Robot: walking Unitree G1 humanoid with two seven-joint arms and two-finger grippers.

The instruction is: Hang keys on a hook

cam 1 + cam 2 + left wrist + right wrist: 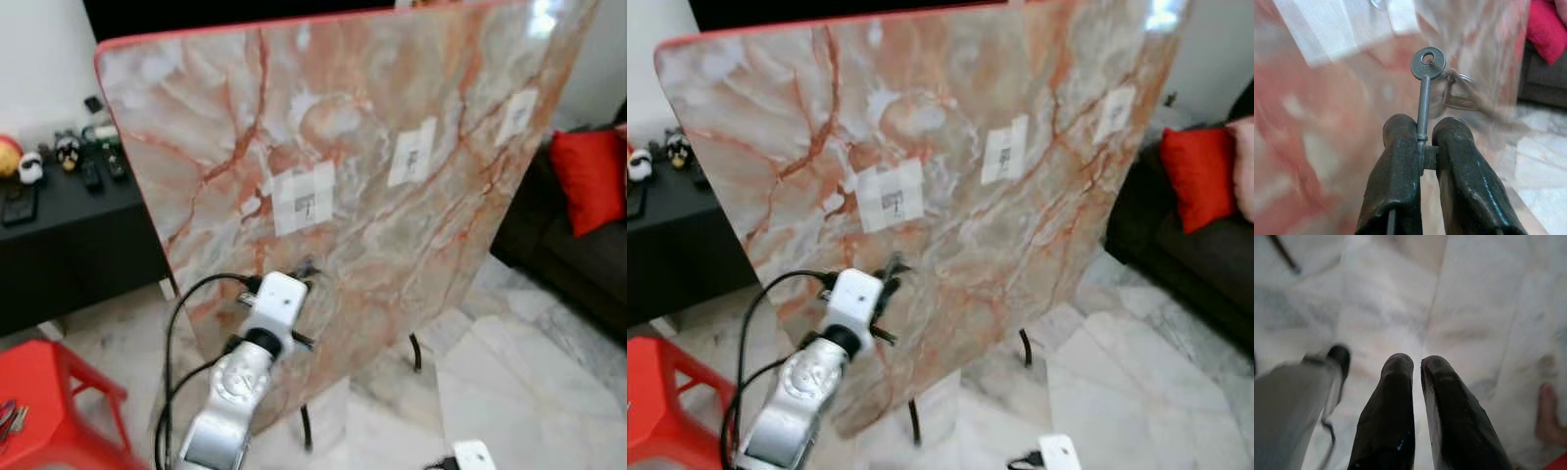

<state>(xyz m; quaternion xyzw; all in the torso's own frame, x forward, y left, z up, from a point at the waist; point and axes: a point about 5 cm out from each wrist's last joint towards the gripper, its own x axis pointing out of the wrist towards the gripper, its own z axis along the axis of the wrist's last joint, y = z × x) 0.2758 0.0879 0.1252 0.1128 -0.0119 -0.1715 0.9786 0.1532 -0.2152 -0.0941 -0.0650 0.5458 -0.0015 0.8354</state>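
Keys point(1426, 73) riding up toward the marble board point(392, 98), hook not yet reached.

Left hand point(1422, 147) is pinching the shaft of a grey key between its two fingers, the round bow pointing up and a ring with more keys dangling off it. In the head views that arm is lifting toward the leaning board, just below the nearest taped patch point(304, 199). A small mark is sitting in that patch, probably the hook, though it is too small to be sure; two more patches are lined up farther right. So the pickup looks done and the carry nearly so. What is left: raising the bow or ring to the hook, slipping it over, letting go. Right hand point(1417, 377) is hanging idle over the floor, fingers almost together and holding nothing.
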